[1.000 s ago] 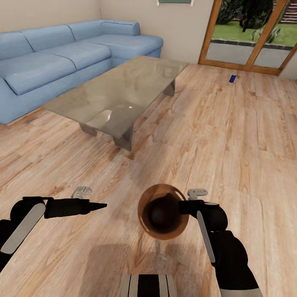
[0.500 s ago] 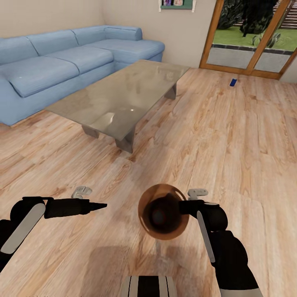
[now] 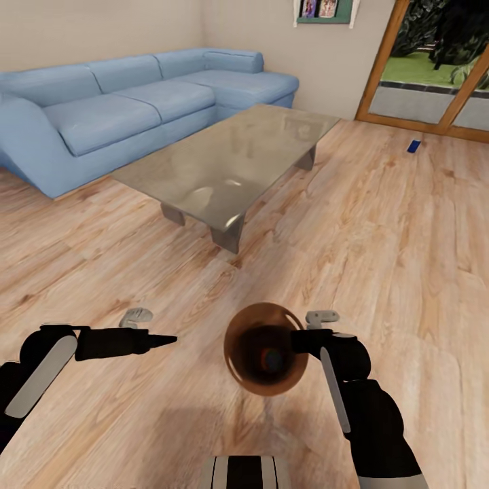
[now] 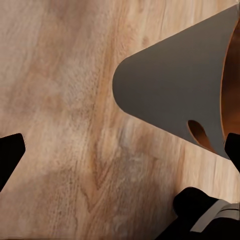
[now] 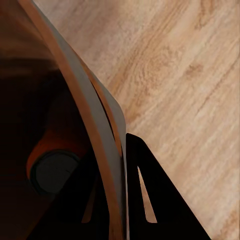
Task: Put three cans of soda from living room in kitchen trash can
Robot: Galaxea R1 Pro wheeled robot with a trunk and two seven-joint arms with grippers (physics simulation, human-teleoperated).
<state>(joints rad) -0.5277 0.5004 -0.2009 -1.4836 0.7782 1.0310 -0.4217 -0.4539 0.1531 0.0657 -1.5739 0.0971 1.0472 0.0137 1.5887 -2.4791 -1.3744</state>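
My right gripper [image 3: 299, 337] is shut on the rim of the grey trash can [image 3: 265, 348], held above the plank floor with its mouth tilted toward the head camera. An orange soda can [image 5: 52, 170] with a grey top lies inside it, seen in the head view as a small orange and blue spot. In the right wrist view a dark finger [image 5: 145, 187] presses the bucket's thin wall [image 5: 95, 125]. A dark blue soda can [image 3: 413, 145] stands far off on the floor near the glass doors. My left gripper [image 3: 163, 337] is open and holds nothing; beyond its fingertips [image 4: 10, 152] is the trash can's outer wall [image 4: 175, 85].
A blue corner sofa [image 3: 136, 109] runs along the far left wall. A shiny low table [image 3: 231, 156] stands in front of it. Wood-framed glass doors [image 3: 435, 75] are at the back right. Pale plank floor [image 3: 380, 231] stretches between me and the blue can.
The whole head view has shifted: sofa, table and blue can now sit further right in the picture, so the camera moved. Both arms and the held trash can keep their pose.
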